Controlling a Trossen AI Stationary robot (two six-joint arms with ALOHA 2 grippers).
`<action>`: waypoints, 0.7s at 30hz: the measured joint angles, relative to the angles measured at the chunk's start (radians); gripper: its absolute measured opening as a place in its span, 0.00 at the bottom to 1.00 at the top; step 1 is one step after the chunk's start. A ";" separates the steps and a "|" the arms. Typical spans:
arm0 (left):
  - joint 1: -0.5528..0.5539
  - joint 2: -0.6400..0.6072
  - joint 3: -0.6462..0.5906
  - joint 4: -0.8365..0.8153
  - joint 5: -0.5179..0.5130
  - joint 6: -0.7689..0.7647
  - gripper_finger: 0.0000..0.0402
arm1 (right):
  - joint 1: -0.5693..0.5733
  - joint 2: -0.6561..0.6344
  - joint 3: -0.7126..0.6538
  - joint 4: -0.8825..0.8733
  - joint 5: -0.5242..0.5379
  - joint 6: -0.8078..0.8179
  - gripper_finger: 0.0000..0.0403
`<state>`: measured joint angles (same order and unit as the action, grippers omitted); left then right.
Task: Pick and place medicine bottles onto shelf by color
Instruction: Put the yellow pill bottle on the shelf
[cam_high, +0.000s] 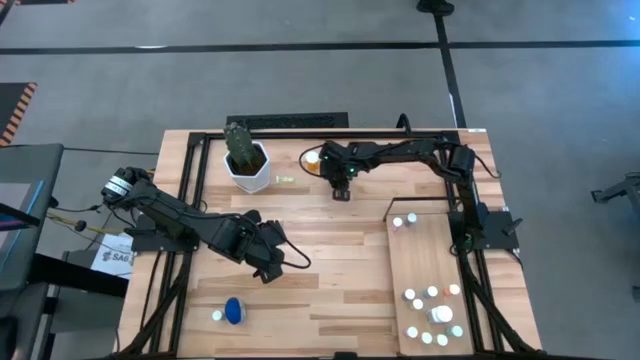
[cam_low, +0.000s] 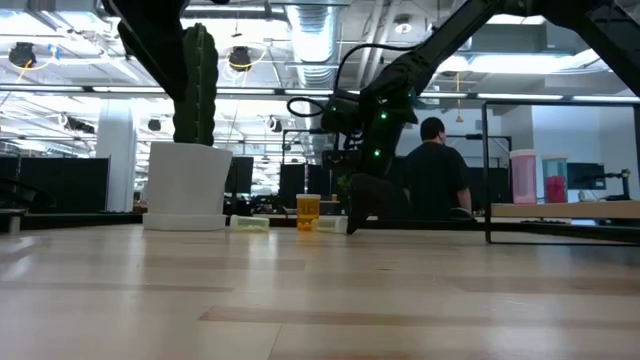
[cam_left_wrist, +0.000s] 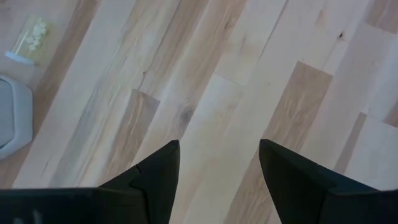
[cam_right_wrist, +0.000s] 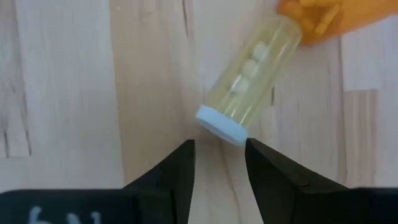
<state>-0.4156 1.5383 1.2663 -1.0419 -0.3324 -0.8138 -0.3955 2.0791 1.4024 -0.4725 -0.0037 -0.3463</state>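
1. The right gripper (cam_high: 343, 190) is seen reaching across the far middle of the tabletop (cam_high: 330, 270), lowered close to the wood.
2. In the right wrist view its jaws are seen narrowly apart, with nothing between them; bare wood shows in the gap.
3. A yellow-green vial (cam_right_wrist: 249, 78) with a white cap is seen lying on its side just ahead of those fingertips (cam_right_wrist: 186, 149), cap end nearest them; whether it is touched cannot be told.
4. White pills are seen through the vial's clear wall.
5. An orange bottle (cam_right_wrist: 323, 15) is seen against the vial's far end; in the low view it (cam_low: 308, 211) stands upright beside the right gripper (cam_low: 352, 215).
6. The left gripper (cam_high: 268, 268) is held over the near-left part of the tabletop, jaws apart and empty above bare planks, as the left wrist view (cam_left_wrist: 217, 162) shows.
7. A second yellow-green vial (cam_high: 285, 180) is seen lying beside the white cactus pot (cam_high: 248, 172).
8. A blue bottle (cam_high: 233, 311) and a small white-capped one (cam_high: 217, 315) are seen near the front-left edge.
9. The shelf (cam_high: 425, 265) lies on the right side of the tabletop; two bottles (cam_high: 404, 220) stand at its far end and a cluster of white-capped bottles (cam_high: 433, 315) at its near end.
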 joint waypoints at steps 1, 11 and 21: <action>0.000 0.000 0.000 0.000 0.006 0.000 0.52 | 0.002 -0.004 0.006 -0.004 -0.001 0.015 0.41; 0.000 0.000 0.000 -0.007 0.014 -0.001 0.52 | 0.020 -0.060 0.063 -0.031 -0.016 0.272 0.42; -0.005 0.000 0.000 -0.014 0.023 -0.019 0.52 | 0.019 0.007 0.068 0.067 0.083 0.371 0.42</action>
<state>-0.4206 1.5387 1.2667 -1.0559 -0.3096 -0.8326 -0.3770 2.0857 1.4701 -0.4054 0.0792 0.0251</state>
